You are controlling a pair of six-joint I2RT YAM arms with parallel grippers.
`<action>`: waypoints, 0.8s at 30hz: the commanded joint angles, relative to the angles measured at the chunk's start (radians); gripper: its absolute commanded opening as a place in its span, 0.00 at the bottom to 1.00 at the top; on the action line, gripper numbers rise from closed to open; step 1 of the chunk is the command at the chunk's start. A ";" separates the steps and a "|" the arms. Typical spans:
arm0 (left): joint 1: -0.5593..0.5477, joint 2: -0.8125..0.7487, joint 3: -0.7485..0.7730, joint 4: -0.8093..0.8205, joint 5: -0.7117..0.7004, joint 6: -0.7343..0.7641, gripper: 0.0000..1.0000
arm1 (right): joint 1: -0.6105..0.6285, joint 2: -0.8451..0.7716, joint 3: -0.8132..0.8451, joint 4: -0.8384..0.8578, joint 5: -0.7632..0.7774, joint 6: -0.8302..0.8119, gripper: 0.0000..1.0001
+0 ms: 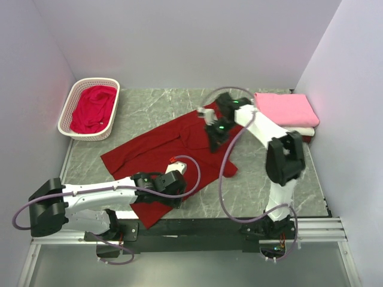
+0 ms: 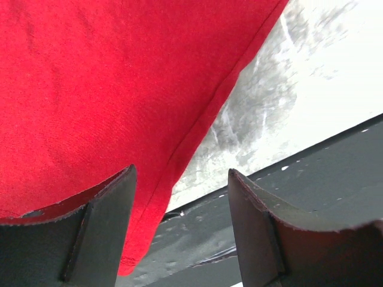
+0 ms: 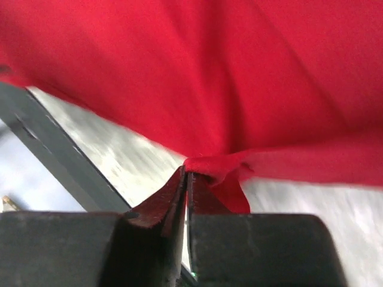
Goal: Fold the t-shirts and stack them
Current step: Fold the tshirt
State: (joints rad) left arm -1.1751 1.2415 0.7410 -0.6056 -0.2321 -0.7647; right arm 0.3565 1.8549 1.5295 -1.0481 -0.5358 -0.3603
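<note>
1. Far left: white lattice basket (image 1: 66, 113) at the back corner of the table (image 1: 263, 179). The crimson t-shirt (image 1: 93, 107) lies crumpled inside it and is not yet folded.
2. Centre-left: the dark red t-shirt (image 1: 157, 149) lies spread on the table on a slant. Its near corner reaches the table's front edge.
3. Left gripper (image 2: 179, 179): fingers parted, holding nothing. It sits low at that near corner, with the hem running up between the two fingers and one finger over the cloth.
4. Risk here: the hem lies right at the dark front rail. A closing bite may take only the edge seam, or miss it and nip the rail lip. The corner could then slide off the table.
5. Centre-right: right gripper (image 3: 187, 174) is clamped tight on a small tuck of the same dark red shirt, at its far right part.
6. Risk here: the pinch is thin, so a firm pull could strip the cloth out. If this arm pulls before the left one has hold, my guess is the whole shirt drags and bunches instead of folding flat.
7. The right arm's lilac cable (image 1: 222, 173) loops down over the shirt's right edge. It might snag the cloth on a sweep.
8. Far right: pink folded t-shirt (image 1: 286, 109) sits on a white folded t-shirt (image 1: 303, 131), near the right gripper. A wide swing could knock the stack.
</note>
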 commanded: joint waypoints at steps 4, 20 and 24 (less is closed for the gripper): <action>-0.008 -0.076 0.004 0.013 -0.044 -0.056 0.68 | 0.186 0.194 0.251 -0.043 -0.069 0.110 0.64; -0.006 -0.119 -0.014 0.021 -0.088 -0.064 0.69 | -0.022 0.111 0.170 -0.182 -0.190 -0.417 0.88; -0.006 -0.117 -0.017 0.021 -0.085 -0.074 0.69 | 0.016 0.182 0.201 -0.092 -0.112 -0.292 0.83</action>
State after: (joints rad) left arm -1.1751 1.1412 0.7319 -0.6029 -0.2985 -0.8150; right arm 0.3412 1.9938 1.6817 -1.1549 -0.6563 -0.6701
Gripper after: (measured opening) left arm 0.687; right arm 0.846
